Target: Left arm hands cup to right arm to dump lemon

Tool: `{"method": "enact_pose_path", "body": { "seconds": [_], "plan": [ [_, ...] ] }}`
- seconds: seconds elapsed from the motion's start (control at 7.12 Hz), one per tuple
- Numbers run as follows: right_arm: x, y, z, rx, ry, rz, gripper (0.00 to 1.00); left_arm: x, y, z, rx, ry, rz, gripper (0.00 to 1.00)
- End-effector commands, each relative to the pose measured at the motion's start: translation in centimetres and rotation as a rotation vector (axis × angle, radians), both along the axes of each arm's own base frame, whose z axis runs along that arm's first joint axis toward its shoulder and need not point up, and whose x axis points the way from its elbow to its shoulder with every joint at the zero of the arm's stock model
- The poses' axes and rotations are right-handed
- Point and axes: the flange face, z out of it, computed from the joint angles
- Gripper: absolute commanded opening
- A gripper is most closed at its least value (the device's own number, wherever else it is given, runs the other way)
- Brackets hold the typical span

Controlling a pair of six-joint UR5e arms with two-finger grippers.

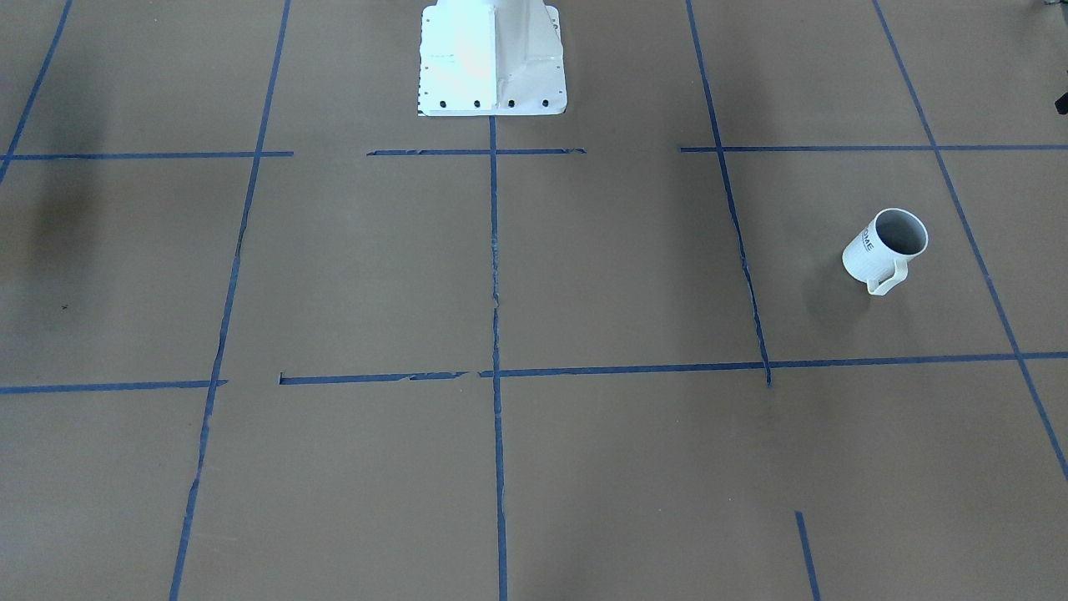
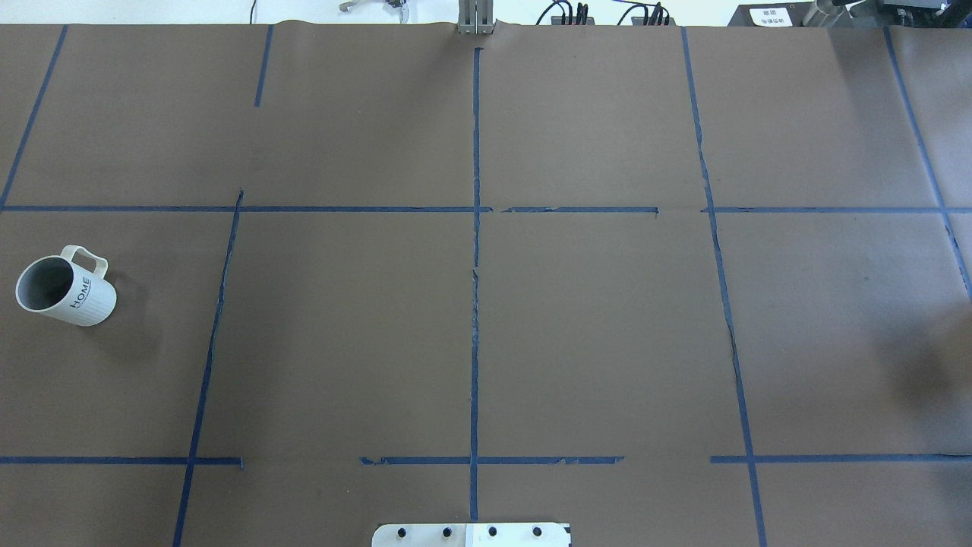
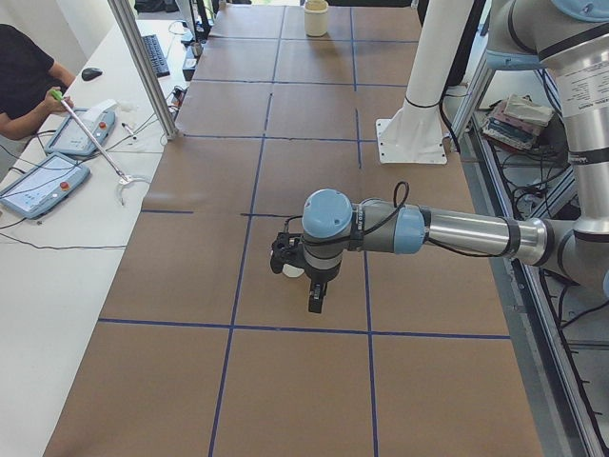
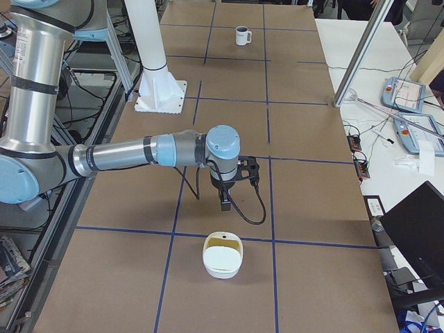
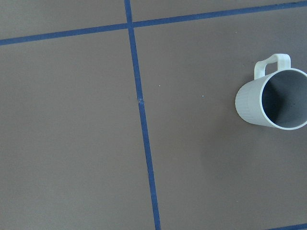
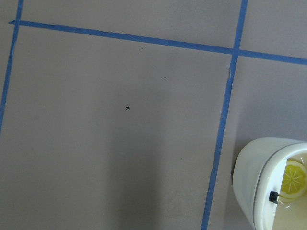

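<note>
The cup (image 2: 64,292) is a white ribbed mug marked "HOME". It stands upright on the table's left side and also shows in the front view (image 1: 884,249) and the left wrist view (image 5: 276,98). Its inside looks grey, and I see no lemon in it. In the left side view my left gripper (image 3: 306,281) hangs well above the table next to the cup (image 3: 293,270). My right gripper (image 4: 227,198) hangs over the table's right part. Neither wrist view shows fingers, so I cannot tell whether either gripper is open or shut. A yellow lemon slice (image 6: 292,177) lies in a white tub (image 6: 259,182).
The white tub (image 4: 223,255) stands on the table just beyond my right gripper. The robot's white pedestal (image 1: 492,58) is at the table's middle edge. An operator (image 3: 24,86) with tablets sits at a side desk. Blue tape lines cross the brown table (image 2: 607,327).
</note>
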Motion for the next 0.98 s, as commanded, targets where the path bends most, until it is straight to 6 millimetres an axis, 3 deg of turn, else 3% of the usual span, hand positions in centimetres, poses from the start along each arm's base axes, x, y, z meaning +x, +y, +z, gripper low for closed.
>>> {"method": "enact_pose_path", "body": {
  "seconds": [0.0, 0.84],
  "plan": [
    [0.0, -0.03, -0.13, 0.004, 0.0, 0.001, 1.0, 0.28, 0.01, -0.13, 0.002, 0.001, 0.008, 1.0],
    [-0.01, -0.14, -0.58, 0.014, -0.002, 0.002, 1.0, 0.89, -0.16, -0.43, 0.009, 0.001, 0.025, 1.0]
  ]
}}
